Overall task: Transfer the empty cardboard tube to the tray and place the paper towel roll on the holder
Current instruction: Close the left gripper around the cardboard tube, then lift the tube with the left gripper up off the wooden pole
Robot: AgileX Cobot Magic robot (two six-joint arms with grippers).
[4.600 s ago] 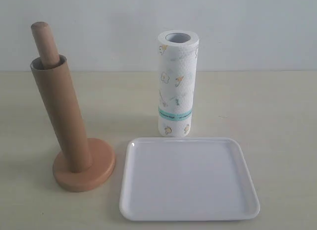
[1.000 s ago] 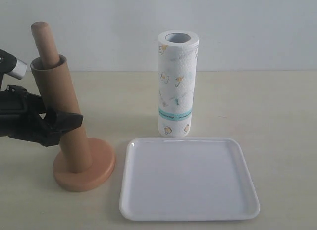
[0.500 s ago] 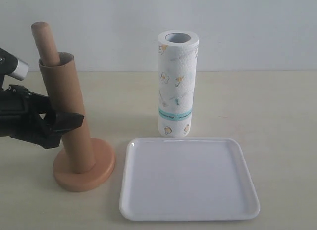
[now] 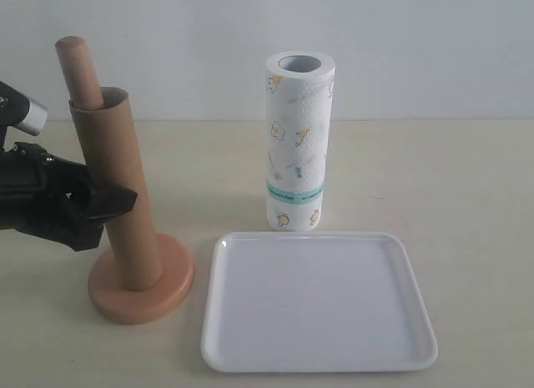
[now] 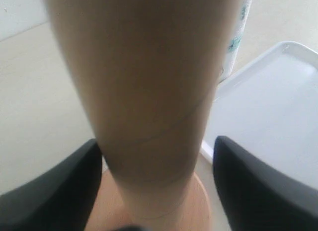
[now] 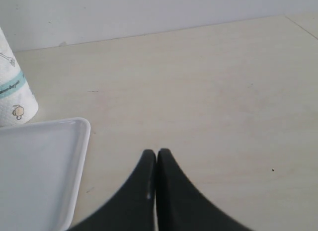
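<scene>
Now that the left gripper has nudged the empty cardboard tube straighter on the holder, its jaws straddle it, one side not touching, so lifting must wait.

The pale table bears three things directly: a white tray lying flat near the 6 o'clock edge of the exterior view, a roll standing upright just beyond it at its 12 o'clock, and a wooden holder whose round base sits just beside the tray at its 9 o'clock.
</scene>
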